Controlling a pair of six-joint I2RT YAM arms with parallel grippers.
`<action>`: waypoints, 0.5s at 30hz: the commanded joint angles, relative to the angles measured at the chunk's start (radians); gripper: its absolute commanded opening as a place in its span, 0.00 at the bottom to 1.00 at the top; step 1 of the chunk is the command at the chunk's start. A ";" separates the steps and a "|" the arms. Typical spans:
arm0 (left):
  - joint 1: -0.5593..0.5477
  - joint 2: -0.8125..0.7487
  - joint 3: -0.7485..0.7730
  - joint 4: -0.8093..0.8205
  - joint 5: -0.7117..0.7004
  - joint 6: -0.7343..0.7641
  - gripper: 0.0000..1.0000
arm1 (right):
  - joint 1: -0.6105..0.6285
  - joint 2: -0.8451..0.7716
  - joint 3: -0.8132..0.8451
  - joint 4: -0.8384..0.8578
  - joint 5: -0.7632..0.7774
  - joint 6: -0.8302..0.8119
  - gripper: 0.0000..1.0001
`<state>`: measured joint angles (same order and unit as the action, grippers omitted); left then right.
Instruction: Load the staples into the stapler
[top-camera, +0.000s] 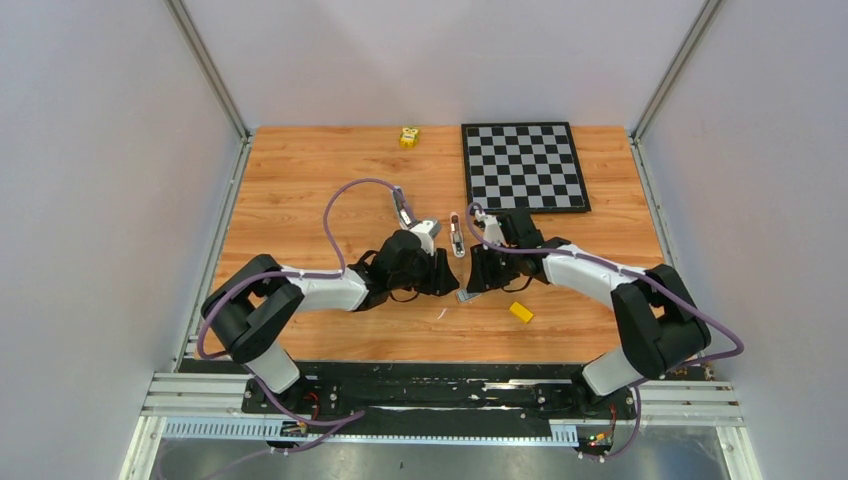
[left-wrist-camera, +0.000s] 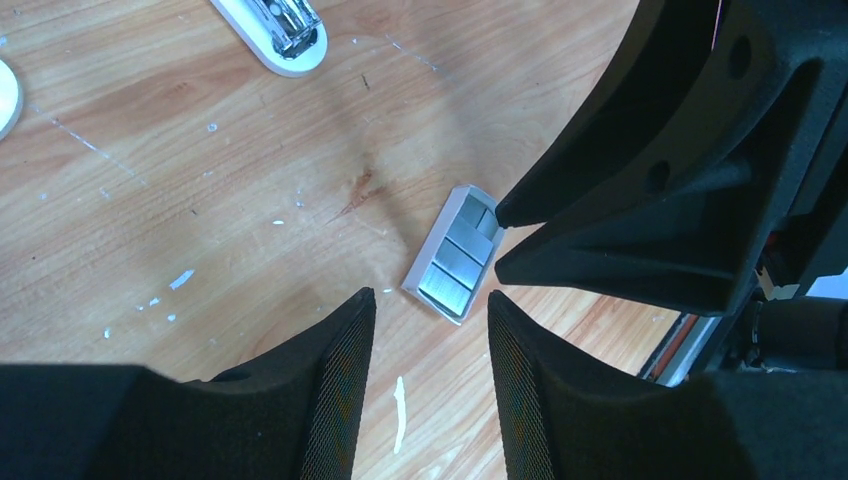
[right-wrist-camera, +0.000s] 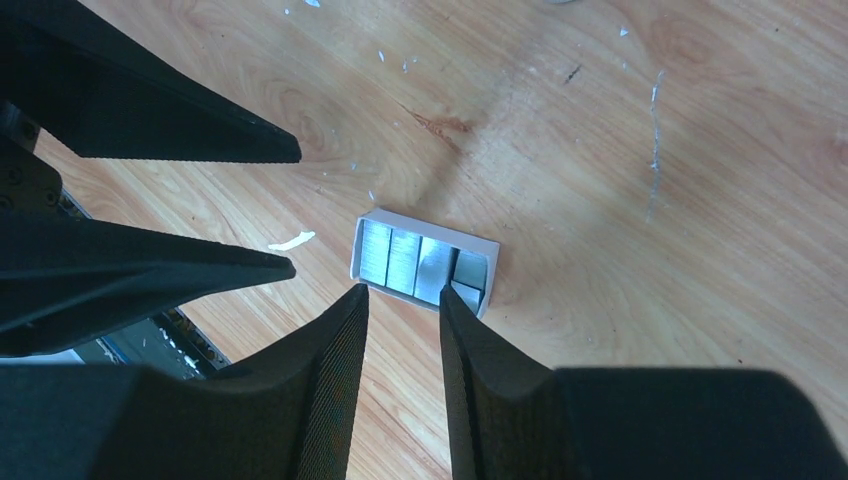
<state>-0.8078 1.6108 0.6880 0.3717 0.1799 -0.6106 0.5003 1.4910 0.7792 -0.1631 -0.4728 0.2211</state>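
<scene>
**Both jaws part-open and empty at the staple tray**

My left jaws stand part-open with nothing between them. The near corner of the white tray (left-wrist-camera: 428, 243) sits just ahead of that gap, not inside it. My right jaws are also parted, a little narrower, and hold nothing. On the right wrist view their tips lie against the tray's near long side. On the left wrist view one right tip overlaps the tray's far end. I cannot tell whether it actually touches.

The staples (right-wrist-camera: 420, 262) lie flat in the tray as several silvery blocks side by side. One block at the end is tilted out of line. The two pairs of jaws come at the tray from opposite sides, tips close to each other, so there is little room between them.

The tray rests on the bench (top-camera: 300, 180) at front-centre, well in from the side edges. The stapler (left-wrist-camera: 285, 35) lies apart, beyond it. A yellow block (top-camera: 521, 311) sits near the tray by my right arm. The chessboard (top-camera: 525, 165) is well clear at the back, with bare wood to the left.
</scene>
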 joint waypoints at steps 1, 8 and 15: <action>-0.005 0.041 -0.007 0.071 0.014 -0.012 0.48 | -0.015 0.028 -0.006 0.022 -0.023 0.001 0.36; -0.006 0.101 0.008 0.093 0.029 -0.018 0.45 | -0.015 0.049 -0.011 0.035 -0.029 0.002 0.36; -0.007 0.137 0.021 0.103 0.036 -0.011 0.44 | -0.013 0.058 -0.009 0.035 -0.020 -0.003 0.37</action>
<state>-0.8085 1.7279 0.6888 0.4423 0.2081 -0.6250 0.4999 1.5356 0.7784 -0.1295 -0.4892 0.2211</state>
